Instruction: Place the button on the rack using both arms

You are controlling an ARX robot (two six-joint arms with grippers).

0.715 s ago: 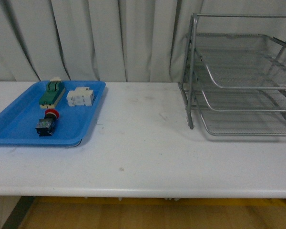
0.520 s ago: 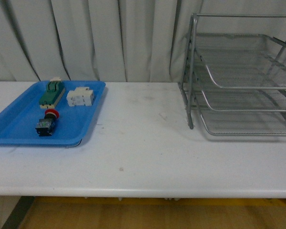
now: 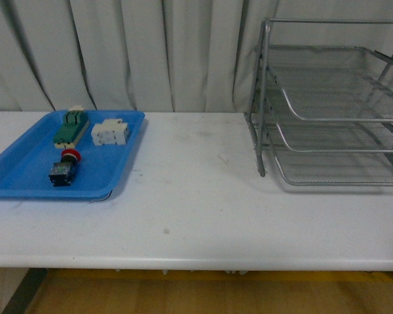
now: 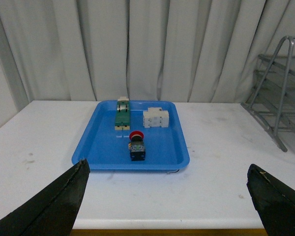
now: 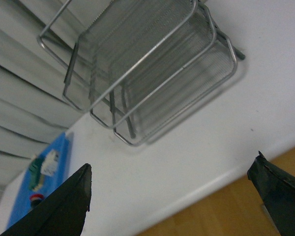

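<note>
The button (image 3: 66, 167), red cap on a black body, lies in the blue tray (image 3: 26, 176) at the table's left; the left wrist view shows the button (image 4: 136, 145) too. The silver wire-mesh rack (image 3: 334, 104) stands at the right, with all three tiers empty as far as they show, and the right wrist view looks at the rack (image 5: 147, 73) from an angle. My left gripper (image 4: 167, 196) is open, hanging short of the tray over the table's front. My right gripper (image 5: 172, 196) is open above the table's edge, apart from the rack. Neither arm shows in the front view.
A green-and-cream oblong component (image 3: 71, 126) and a white terminal block (image 3: 111, 133) also lie in the tray. The white table (image 3: 196, 196) runs between tray and rack. Grey curtains (image 3: 150, 52) hang behind. Wooden floor (image 3: 203, 294) shows below the front edge.
</note>
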